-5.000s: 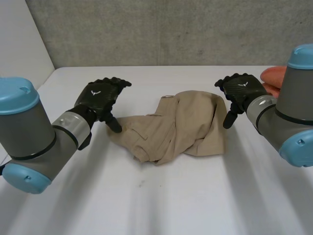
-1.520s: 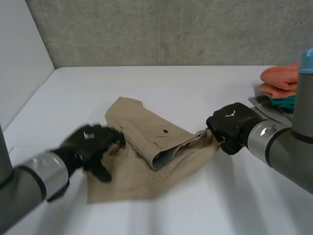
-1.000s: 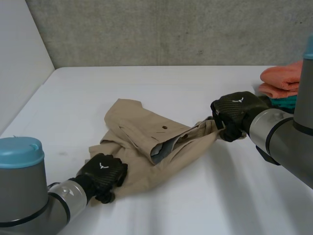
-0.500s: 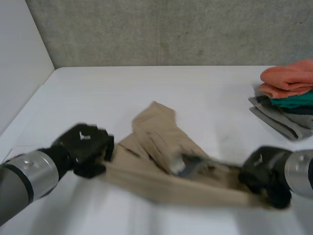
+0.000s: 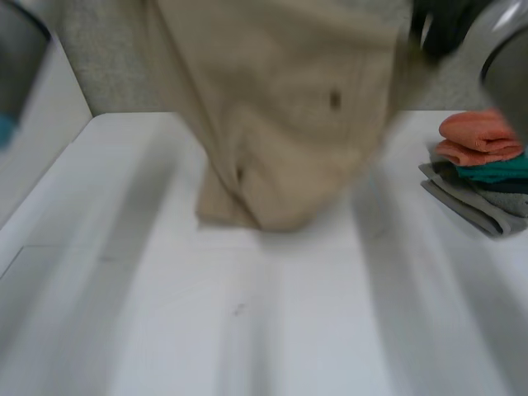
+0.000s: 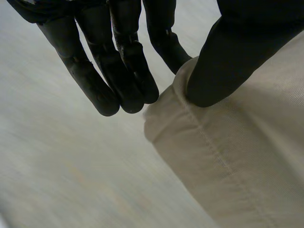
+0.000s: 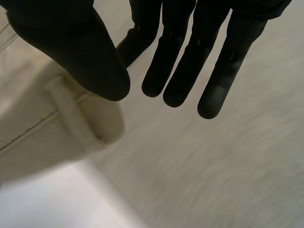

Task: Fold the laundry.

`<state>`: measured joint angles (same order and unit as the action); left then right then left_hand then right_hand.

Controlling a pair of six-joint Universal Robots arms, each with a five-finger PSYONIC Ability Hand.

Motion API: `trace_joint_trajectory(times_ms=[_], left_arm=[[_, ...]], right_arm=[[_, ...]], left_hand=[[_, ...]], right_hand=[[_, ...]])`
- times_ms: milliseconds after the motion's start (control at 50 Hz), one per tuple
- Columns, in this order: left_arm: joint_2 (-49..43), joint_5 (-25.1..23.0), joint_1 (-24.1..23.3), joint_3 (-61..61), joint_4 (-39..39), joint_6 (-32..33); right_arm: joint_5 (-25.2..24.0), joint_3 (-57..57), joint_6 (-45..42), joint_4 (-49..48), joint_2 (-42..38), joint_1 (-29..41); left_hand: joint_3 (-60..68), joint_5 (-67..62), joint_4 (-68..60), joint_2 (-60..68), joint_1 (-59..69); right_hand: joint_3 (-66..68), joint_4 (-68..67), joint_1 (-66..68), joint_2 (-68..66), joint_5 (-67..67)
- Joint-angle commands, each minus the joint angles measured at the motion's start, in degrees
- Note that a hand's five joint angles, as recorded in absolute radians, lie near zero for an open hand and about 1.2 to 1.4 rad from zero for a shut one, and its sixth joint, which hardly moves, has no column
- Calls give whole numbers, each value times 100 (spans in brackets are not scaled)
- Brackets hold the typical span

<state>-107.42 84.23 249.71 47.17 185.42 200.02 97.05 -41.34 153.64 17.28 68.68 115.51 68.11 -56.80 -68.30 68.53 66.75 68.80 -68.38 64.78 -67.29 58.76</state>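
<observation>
Near surface: the surface (image 5: 247, 330) is bare along its near edge and across the middle.
Garment position: the tan garment (image 5: 289, 107) hangs in the air, spread wide between the two hands. Its lower end is at or just above the surface, near the far edge; whether they touch cannot be told.
Left hand: the left hand (image 6: 223, 52) pinches a seamed corner of the cloth between the thumb and one finger behind it. The other fingers are straight and close together, clear of the cloth.
Right hand: the right hand (image 7: 71, 52) has the same grip, thumb clamped on a stitched band at the opposite top corner, with the other fingers straight and slightly spread.
Right edge: a stack of folded clothes (image 5: 483, 165) sits here, well apart from the garment.
Handling (judgement): the cloth looks light, soft and limp. It drapes freely and should swing if moved fast. The seams and band are thicker, so they are the firmest places to hold.
Risk (judgement): the pinches are shallow, so a corner could slip out.
</observation>
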Motion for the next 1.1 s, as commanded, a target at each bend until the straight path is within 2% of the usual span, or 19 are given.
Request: trace_joint_trajectory(times_ms=[20, 120, 260, 380, 460, 480, 500, 600, 720, 860, 940, 1100], left_arm=[[-323, 515, 104, -1087, -304, -420], [-428, 498, 121, -517, -586, -429], [-261, 410, 174, 1495, -112, -456], [-472, -143, -54, 2963, 214, -333], [-551, -433, -177, 3632, 276, -78], [-525, -530, -230, 3833, 276, 27], [-508, -565, -265, 3931, 267, 89], [-218, -803, -379, 4476, 249, 361], [529, -1172, -485, 5231, 82, 573], [1319, -1620, -722, 6241, -216, 783], [1636, -1638, -714, 6681, -252, 994], [2111, -1656, -538, 7245, -226, 1144]], right_arm=[[-28, -699, 703, -2114, 409, -161], [-98, -1148, 439, -2335, 374, -20], [-547, -1824, 220, -2344, -161, 50], [-547, -2325, -220, -1782, -795, 165], [-573, -2510, -186, -1527, -962, 156], [-599, -2528, -142, -1457, -997, 165], [-608, -2528, -124, -1412, -1015, 173], [-749, -2441, -115, -1307, -1015, 147], [-1214, -2151, -352, -1184, -1033, 121], [-1908, -1887, -1098, -1218, -1146, 165], [-2146, -1851, -1502, -1254, -1365, 278], [-2120, -2176, -1961, -1289, -1700, 525]], left_hand=[[1189, -1320, -1170, 1147, 1325], [1189, -1320, -1170, 1147, 1325], [1189, -1320, -1170, 1147, 1325], [1189, -1320, -1170, 1147, 1325], [1189, -1320, -1170, 1147, 1325], [1189, -1320, -1170, 1147, 1325], [1189, -1320, -1170, 1147, 1325], [1189, -1320, -1170, 1147, 1325], [1189, -1320, -1170, 1147, 1325], [1189, -1320, -1170, 1147, 1325], [1189, -1320, -1170, 1147, 1325], [1189, -1320, -1170, 1147, 1325]], right_hand=[[1120, -1162, 1522, -1271, 1124], [1120, -1162, 1522, -1271, 1124], [1120, -1162, 1522, -1271, 1124], [1120, -1162, 1522, -1271, 1124], [-1030, 988, -628, 879, -1025], [-2151, 2109, -1749, 2000, -2147], [-2695, 2653, -2293, 2544, -2691], [-3843, 3801, -3441, 3692, -3839], [-4734, 4693, -4332, 4583, -4730], [-4887, 4846, -4485, 4736, -4883], [-4887, 4846, -4485, 4736, -4883], [-4837, 4795, -4435, 4686, -4833]])
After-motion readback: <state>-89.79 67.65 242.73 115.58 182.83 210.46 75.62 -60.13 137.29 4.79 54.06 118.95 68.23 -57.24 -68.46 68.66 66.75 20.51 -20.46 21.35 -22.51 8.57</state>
